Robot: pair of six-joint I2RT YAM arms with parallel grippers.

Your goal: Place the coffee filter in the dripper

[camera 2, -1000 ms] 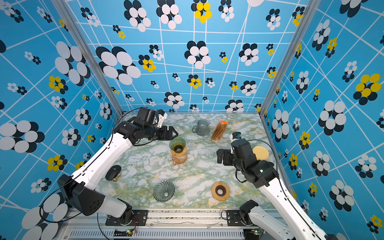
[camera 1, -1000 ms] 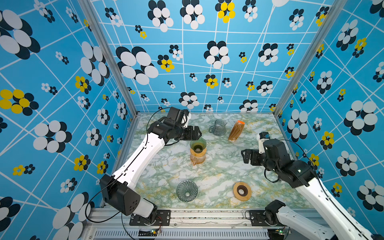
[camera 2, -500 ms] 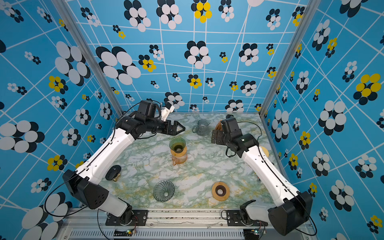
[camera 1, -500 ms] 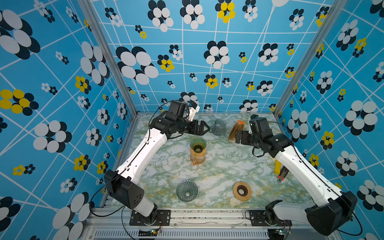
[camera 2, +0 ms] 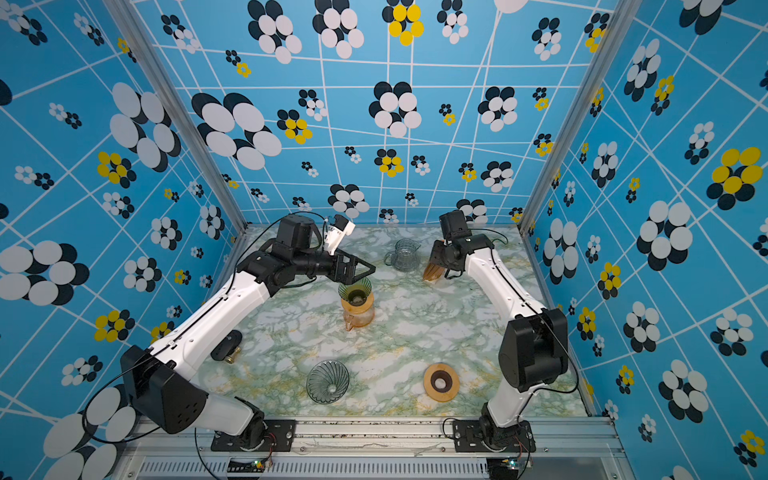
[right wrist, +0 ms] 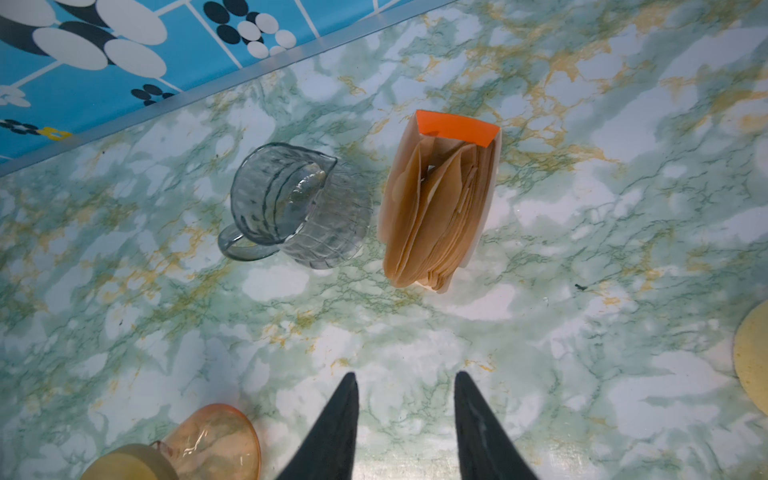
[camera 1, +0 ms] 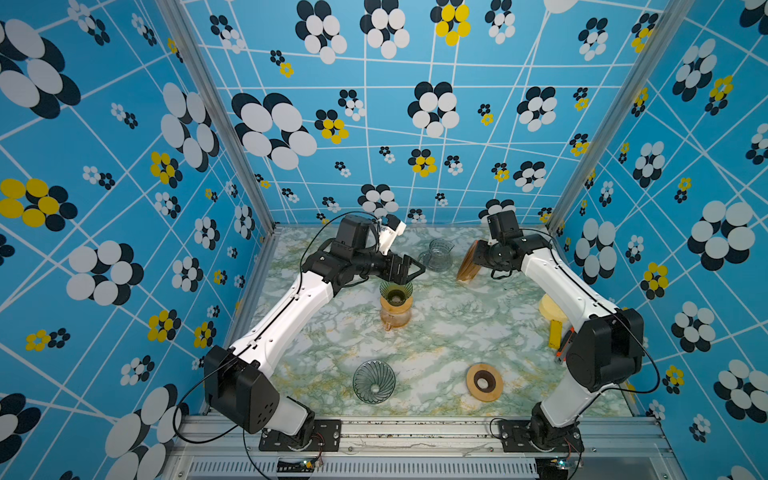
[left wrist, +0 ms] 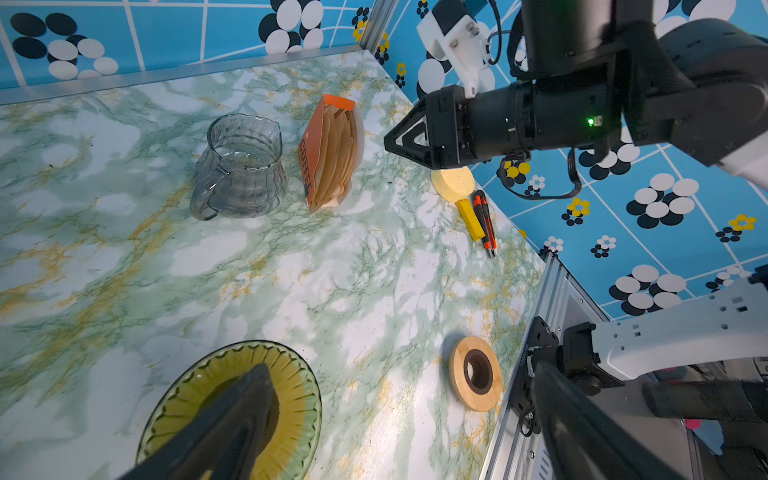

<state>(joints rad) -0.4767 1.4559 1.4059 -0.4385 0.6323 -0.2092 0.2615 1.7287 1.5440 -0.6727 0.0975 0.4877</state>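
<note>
Brown paper coffee filters stand in an orange pack [camera 1: 466, 266] [camera 2: 432, 271] [left wrist: 332, 158] [right wrist: 436, 208] at the back of the marble table. A green-yellow dripper [camera 1: 396, 289] [camera 2: 355, 289] [left wrist: 291, 399] sits on an amber carafe [right wrist: 212, 436] mid-table. A grey glass dripper [camera 1: 374, 381] [camera 2: 327, 381] lies near the front. My right gripper [right wrist: 404, 376] [camera 1: 478, 258] [left wrist: 388, 143] hovers just short of the pack, jaws partly apart and empty. My left gripper [left wrist: 401, 374] [camera 1: 417, 268] [camera 2: 370, 269] is wide open above the green dripper.
A clear glass jug [camera 1: 435, 255] [right wrist: 291, 203] stands left of the filter pack. A wooden ring [camera 1: 484, 382] [left wrist: 476, 374] lies front right. A yellow sponge [left wrist: 453, 183] and a utility knife [left wrist: 484, 220] sit by the right wall. A black knob [camera 2: 226, 345] lies by the left wall.
My right arm has swung from the right side to the back, up to the filter pack, and its jaws have narrowed. My left gripper shifted right, over the green dripper.
</note>
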